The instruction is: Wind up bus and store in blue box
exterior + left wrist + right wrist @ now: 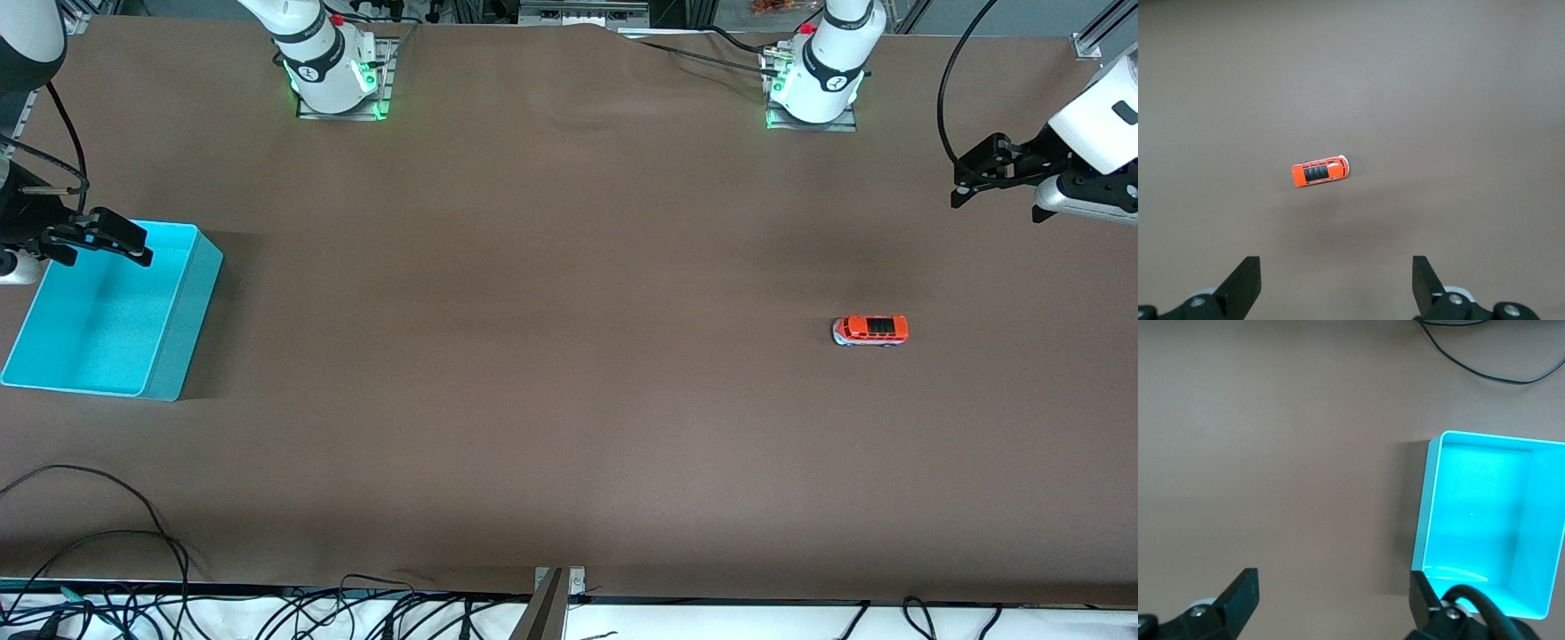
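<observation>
Both arms are cut off by the frame edges, the right gripper (pixel 111 242) spread empty over the blue box (pixel 178 342) at middle left, the left gripper (pixel 987 182) spread empty at upper right, while the bus (pixel 870 330) sits right of centre, long axis across the frame, pale front toward the box.

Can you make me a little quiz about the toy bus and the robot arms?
1. True or false: the bus is already inside the blue box.
2. Which is open: A) only the left gripper, B) only the right gripper, C) both?
3. Fill in: the bus stands toward the ___ arm's end of the table.

Key: 1 false, it stands on the table; 2 C, neither holds anything; 3 left.
</observation>
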Tool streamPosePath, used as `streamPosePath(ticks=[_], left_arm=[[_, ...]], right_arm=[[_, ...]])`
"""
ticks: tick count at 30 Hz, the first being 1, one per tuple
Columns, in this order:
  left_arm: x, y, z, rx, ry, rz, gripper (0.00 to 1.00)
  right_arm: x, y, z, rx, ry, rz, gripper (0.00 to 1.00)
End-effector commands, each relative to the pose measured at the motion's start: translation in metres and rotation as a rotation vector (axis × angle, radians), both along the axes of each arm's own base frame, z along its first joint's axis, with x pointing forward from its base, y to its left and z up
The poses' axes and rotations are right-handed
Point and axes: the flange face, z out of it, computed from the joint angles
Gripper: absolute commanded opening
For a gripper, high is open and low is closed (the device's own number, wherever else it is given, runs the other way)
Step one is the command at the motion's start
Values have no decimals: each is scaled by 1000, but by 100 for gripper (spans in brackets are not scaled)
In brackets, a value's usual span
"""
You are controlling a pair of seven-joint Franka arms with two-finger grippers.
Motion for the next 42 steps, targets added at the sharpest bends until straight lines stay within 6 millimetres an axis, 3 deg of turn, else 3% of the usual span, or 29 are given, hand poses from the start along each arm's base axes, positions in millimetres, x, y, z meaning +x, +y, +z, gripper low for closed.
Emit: streamPosePath(ticks=[1, 42], left_arm=[[4, -4, 6, 10, 6, 1, 100], [1, 2, 1, 10, 41, 12, 100]], right_arm=[[-1, -2, 9, -5, 4, 13, 100], [-3, -1, 7, -1, 20, 7, 100]])
